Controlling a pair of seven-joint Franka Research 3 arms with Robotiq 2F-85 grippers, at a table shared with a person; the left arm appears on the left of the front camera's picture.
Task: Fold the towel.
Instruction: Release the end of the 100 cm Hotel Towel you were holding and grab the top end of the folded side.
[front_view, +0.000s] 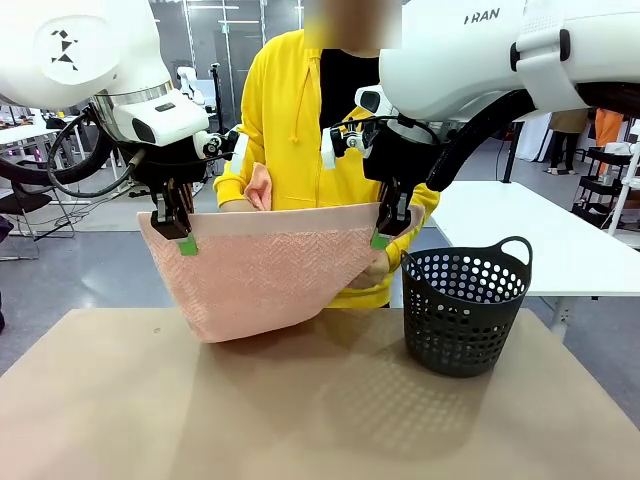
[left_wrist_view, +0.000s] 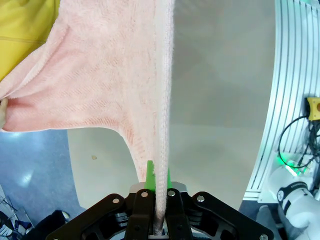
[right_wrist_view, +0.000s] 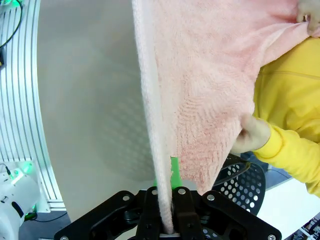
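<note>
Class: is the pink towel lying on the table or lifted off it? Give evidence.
Lifted: the towel hangs between the left gripper and right gripper, each shut on a top corner; whether its bottom touches the table is unclear.

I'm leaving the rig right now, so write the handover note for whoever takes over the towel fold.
Left gripper: shut on one top corner of the towel.
Right gripper: shut on the other top corner.
Person's hand: grips the towel's far side, beside the right gripper.
Towel: hangs spread between the grippers, sagging above the table. The black basket stands to the robot's right.
Done: towel lifted and spread.
Left: probably bring the edges together, then lay it down folded.
</note>
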